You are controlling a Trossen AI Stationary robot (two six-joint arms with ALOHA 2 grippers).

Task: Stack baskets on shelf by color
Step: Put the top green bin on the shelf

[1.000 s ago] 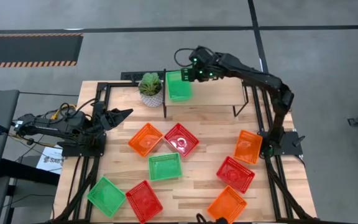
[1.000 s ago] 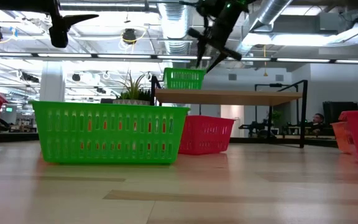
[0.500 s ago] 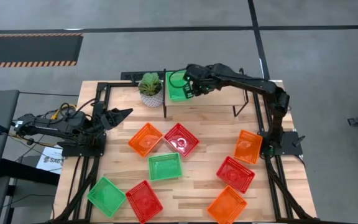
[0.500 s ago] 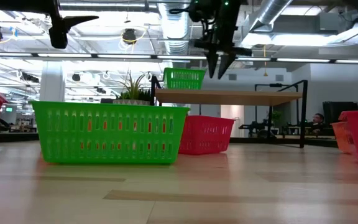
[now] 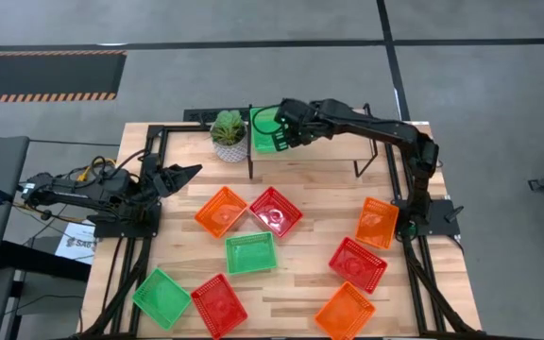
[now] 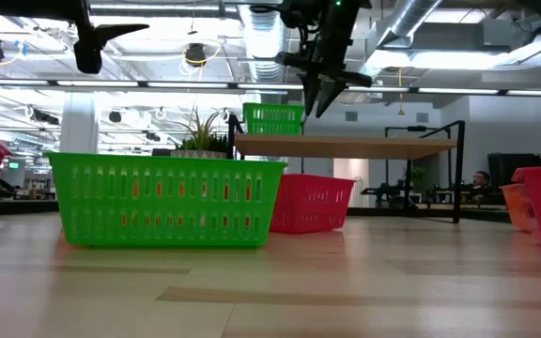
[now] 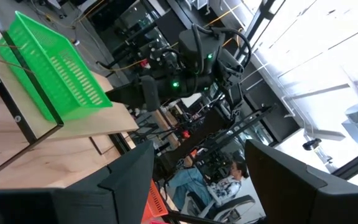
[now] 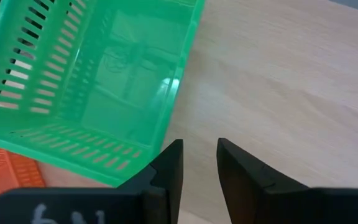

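One green basket (image 5: 265, 129) sits on the shelf (image 5: 324, 142) at its left end, next to the potted plant (image 5: 229, 134), and the right gripper (image 5: 285, 126) hangs just above the basket's right rim. The right wrist view adds what the overhead one cannot: the two dark fingers (image 8: 166, 168) stand close together with only a thin gap, holding nothing, just outside the basket's (image 8: 92, 81) side wall over bare shelf board (image 8: 272, 74). From table height the green basket (image 6: 272, 118) shows standing level on the shelf top (image 6: 346, 145) with the gripper (image 6: 319, 94) above its right edge, fingers pointing down. The left wrist view sees the same basket (image 7: 55, 68) reaching the board's corner edge, and the right arm behind it. To the right of the basket the rest of the shelf is bare wood. On the table in front lie eight more baskets: an orange basket (image 5: 221, 210) touching a red basket (image 5: 275, 211), a green one (image 5: 251, 253) just below them, a green (image 5: 161, 297) and a red (image 5: 219, 304) side by side near the front left edge, and on the right an orange (image 5: 377, 222), a red (image 5: 358, 263) and an orange (image 5: 345, 310) in a loose column. The left gripper (image 5: 185, 173) rests at the table's left side with its fingers spread apart, well clear of the baskets
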